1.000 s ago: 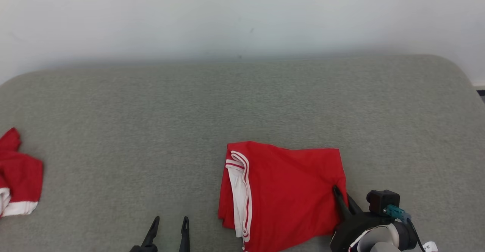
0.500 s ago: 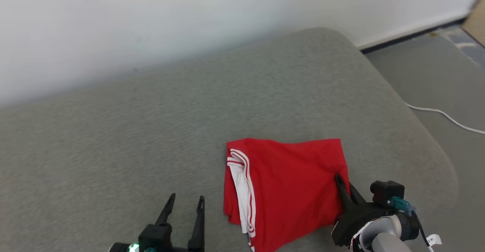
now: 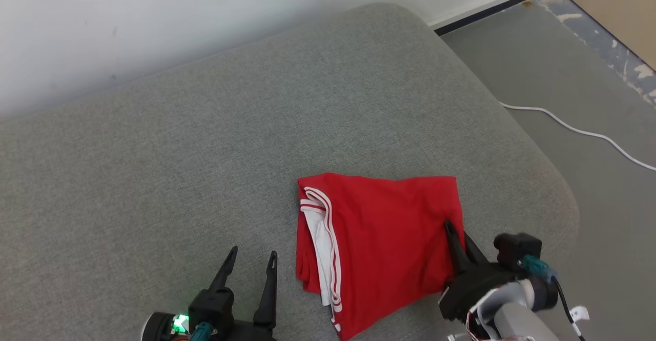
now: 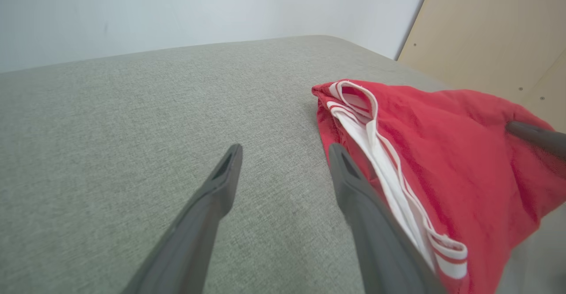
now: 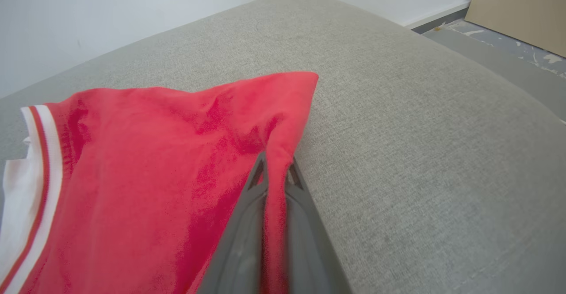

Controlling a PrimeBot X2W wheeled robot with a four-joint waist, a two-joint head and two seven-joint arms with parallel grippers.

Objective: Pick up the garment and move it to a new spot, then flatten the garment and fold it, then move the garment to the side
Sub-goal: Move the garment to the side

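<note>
A folded red garment (image 3: 389,238) with white-striped trim along its left side lies on the grey cushion (image 3: 205,141), near its front right. My right gripper (image 3: 455,231) is shut on the garment's right edge. The right wrist view shows red cloth (image 5: 154,152) pinched between the closed fingers of that gripper (image 5: 275,161). To the left of the garment my left gripper (image 3: 253,252) stands open over bare cushion. In the left wrist view its (image 4: 285,150) right finger sits beside the trimmed edge of the garment (image 4: 442,152), holding nothing.
The cushion's rounded right edge (image 3: 553,187) drops to a grey floor where a white cable (image 3: 579,131) runs. A white wall stands behind the cushion, and a tan panel (image 3: 615,7) leans at the far right.
The head camera has swung to the right, bringing floor and cable into the picture and dropping another red cloth off the left. My right gripper keeps its hold on the garment's edge.
</note>
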